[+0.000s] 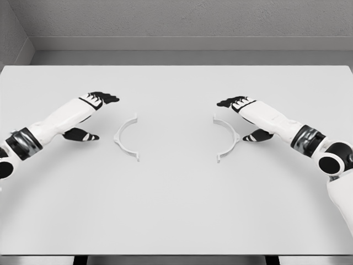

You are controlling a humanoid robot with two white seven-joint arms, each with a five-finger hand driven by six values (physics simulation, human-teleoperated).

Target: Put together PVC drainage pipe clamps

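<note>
Two white half-ring clamp pieces lie flat on the white table (176, 210). The left clamp half (125, 138) bulges to the left, its open side facing the middle. The right clamp half (228, 138) bulges to the right, mirror-wise. They lie well apart. My left hand (94, 113) hovers just left of the left half, fingers spread, thumb low, holding nothing. My right hand (242, 117) hovers just above and right of the right half, fingers extended, thumb below, also holding nothing.
A grey wall (176, 22) runs behind the table's far edge. The table's front edge runs along the bottom of the view, with dark supports (80, 259) showing beneath it.
</note>
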